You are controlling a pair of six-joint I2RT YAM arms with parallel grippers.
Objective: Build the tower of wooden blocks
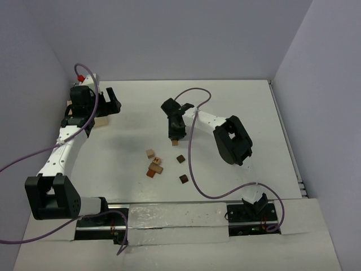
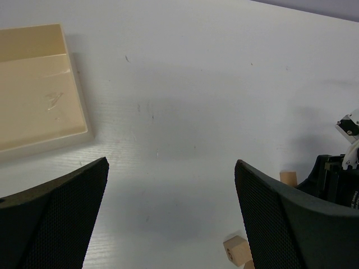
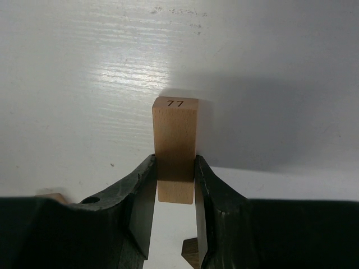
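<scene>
Stamped "77" on its end, a long, pale tan wood block (image 3: 175, 148) juts from between the fingers of the right gripper (image 3: 175, 171), which clamp its lower half, over the middle of the bench (image 1: 242, 96). Smaller blocks (image 1: 155, 168), light tan to dark brown, lie scattered just toward the near edge. The left gripper (image 2: 171, 163) hangs with fingers spread wide near the far-left corner, beside a pale tan open box.

You face a white table (image 1: 242, 96) enclosed by plain pale grey-lilac walls (image 1: 180, 34) at the back and on both sides. Lighting is even; shadows on the tabletop are soft.
</scene>
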